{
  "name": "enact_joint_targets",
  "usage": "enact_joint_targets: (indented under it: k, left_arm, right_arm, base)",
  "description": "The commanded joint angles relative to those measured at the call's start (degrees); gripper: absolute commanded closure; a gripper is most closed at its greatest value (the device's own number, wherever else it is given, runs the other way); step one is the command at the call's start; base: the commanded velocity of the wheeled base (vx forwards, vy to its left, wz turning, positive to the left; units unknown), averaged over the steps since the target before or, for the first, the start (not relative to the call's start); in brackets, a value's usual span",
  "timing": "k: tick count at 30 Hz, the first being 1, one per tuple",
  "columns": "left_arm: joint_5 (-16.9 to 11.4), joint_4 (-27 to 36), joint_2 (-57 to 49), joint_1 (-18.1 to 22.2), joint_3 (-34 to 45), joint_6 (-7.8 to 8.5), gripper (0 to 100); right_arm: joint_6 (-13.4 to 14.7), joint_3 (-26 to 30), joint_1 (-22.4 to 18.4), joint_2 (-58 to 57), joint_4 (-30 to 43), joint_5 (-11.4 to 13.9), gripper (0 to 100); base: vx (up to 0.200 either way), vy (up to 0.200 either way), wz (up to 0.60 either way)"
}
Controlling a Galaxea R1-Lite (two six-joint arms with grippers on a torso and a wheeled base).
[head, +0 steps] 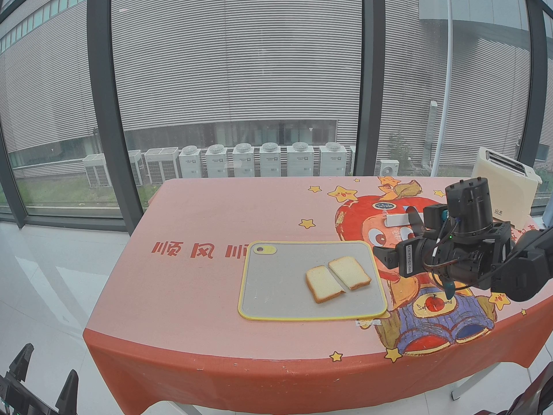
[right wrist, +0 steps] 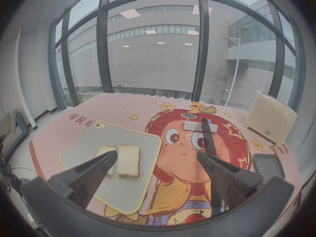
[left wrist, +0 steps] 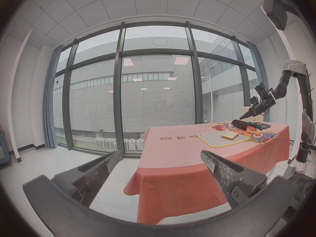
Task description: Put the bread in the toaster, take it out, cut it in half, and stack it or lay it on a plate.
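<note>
Jaws of right gripper (right wrist: 156,155) spread apart, empty, above orange cartoon-printed tablecloth (head: 201,295). Two golden-brown rectangular bread halves (head: 324,283) lie flat to its left, clear of the jaws, side by side on grey yellow-rimmed cutting board (head: 276,295). Long axes slant far-left to near-right. Left gripper (left wrist: 161,153) low, off the table, jaws apart.

Two bread halves (head: 324,283) lie flat, side by side, on the board (head: 276,286). The cream toaster (head: 507,185) stands upright at the table's far-right corner.
</note>
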Motion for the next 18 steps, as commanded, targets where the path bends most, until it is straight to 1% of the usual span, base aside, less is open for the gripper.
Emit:
enact_joint_targets:
  k: [1,6,18]
  left_arm:
    - [-0.04,-0.01,0.09,0.01,1.01,-0.01,0]
    - [-0.04,-0.01,0.09,0.01,1.01,-0.01,0]
    - [-0.04,-0.01,0.09,0.01,1.01,-0.01,0]
  right_arm:
    - [0.08,-1.18,0.46,3.74,-0.11,-0.02,0]
    - [0.26,-2.32,1.16,6.02,-0.11,-0.02,0]
    - [0.52,-1.36,1.16,7.69,-0.20,0.07,0]
  base:
    - [0.000,0.000,0.00]
    - [0.000,0.000,0.00]
    - [0.000,0.000,0.00]
